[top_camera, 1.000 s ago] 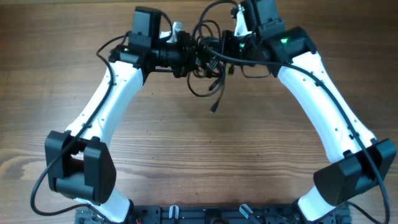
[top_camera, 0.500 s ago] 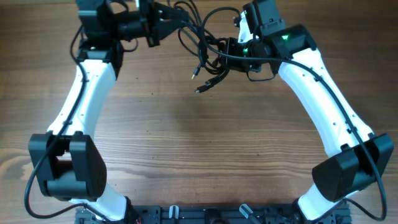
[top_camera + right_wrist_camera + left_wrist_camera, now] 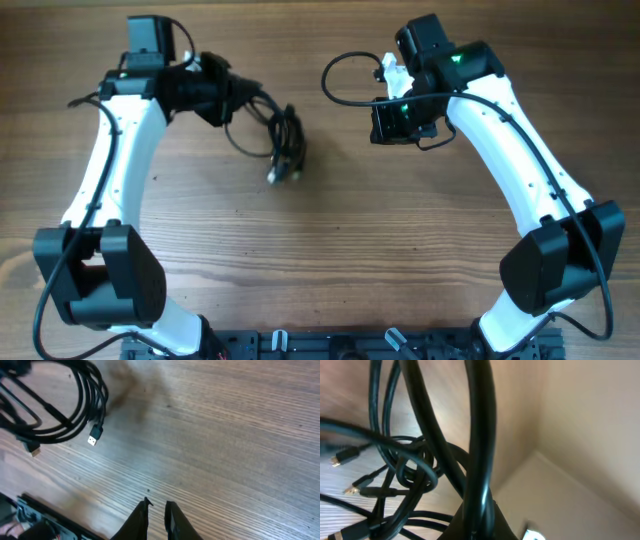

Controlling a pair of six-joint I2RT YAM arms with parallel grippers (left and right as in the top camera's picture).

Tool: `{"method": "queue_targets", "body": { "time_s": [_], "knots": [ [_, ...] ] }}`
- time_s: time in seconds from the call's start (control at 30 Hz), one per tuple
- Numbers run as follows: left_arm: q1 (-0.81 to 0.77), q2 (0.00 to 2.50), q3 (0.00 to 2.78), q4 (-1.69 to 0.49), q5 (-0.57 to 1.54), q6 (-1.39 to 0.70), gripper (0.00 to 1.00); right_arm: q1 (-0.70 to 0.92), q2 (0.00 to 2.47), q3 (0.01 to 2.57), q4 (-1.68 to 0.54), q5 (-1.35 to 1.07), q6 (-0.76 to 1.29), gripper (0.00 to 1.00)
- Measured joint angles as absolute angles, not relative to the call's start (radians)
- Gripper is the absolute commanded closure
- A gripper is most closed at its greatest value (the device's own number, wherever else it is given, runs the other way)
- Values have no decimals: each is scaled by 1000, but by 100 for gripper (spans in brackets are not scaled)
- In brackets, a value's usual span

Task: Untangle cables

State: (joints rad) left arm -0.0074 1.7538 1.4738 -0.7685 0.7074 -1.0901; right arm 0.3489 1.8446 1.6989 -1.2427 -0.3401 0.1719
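The cables (image 3: 284,140) are a bundle of thin black cords hanging above the wooden table at upper centre-left, with plug ends (image 3: 275,175) at the near end. My left gripper (image 3: 220,90) is shut on one end of the bundle. In the left wrist view the cables (image 3: 420,460) loop close to the lens and one strand runs into the left gripper's jaws (image 3: 480,515). My right gripper (image 3: 382,122) is apart from the bundle, to its right. In the right wrist view its fingers (image 3: 157,505) are nearly together with nothing between them. The cables (image 3: 75,410) and a USB plug (image 3: 93,439) hang at the view's upper left.
A thicker black wire (image 3: 340,70) loops off the right arm near its wrist. The arm bases and a black rail (image 3: 320,345) line the table's front edge. Bare wood (image 3: 330,250) spans the space between the arms.
My left gripper has pulled the bundle left above the table. The cables have come away from my right gripper, which now holds nothing and has moved slightly down.
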Motion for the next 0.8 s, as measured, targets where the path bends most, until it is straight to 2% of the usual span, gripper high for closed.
{"method": "queue_targets", "body": {
  "time_s": [0.07,0.13,0.17,0.2,0.27,0.33,0.5,0.7,0.77,0.8],
  "knots": [
    [-52,1754,1474,-785,643,-1066,96,349,1845,1699,-1243,-345,157,74],
    [-104,1754,1474,-785,614,-1051,96,349,1845,1697,-1187,-405,136,47],
    [-118,1754,1474,-785,614,-1052,96,349,1845,1694,-1153,-453,121,39],
    [-133,1754,1474,-785,617,-1056,96,349,1845,1695,-1046,-567,84,34],
    [-145,1754,1474,-785,643,-1087,96,353,1845,1694,-998,-640,74,31],
    [-145,1754,1474,-782,677,-1148,96,374,1845,1694,-939,-680,74,31],
    [-145,1753,1474,-781,789,-1370,96,437,1845,1694,-916,-576,112,32],
    [-143,1753,1474,-778,883,-1503,94,450,1845,1694,-859,-506,129,46],
    [-143,1753,1474,-778,906,-1531,96,466,1845,1694,-846,-493,131,57],
    [-143,1753,1474,-778,916,-1553,96,471,1845,1694,-845,-493,137,67]
  ]
}}
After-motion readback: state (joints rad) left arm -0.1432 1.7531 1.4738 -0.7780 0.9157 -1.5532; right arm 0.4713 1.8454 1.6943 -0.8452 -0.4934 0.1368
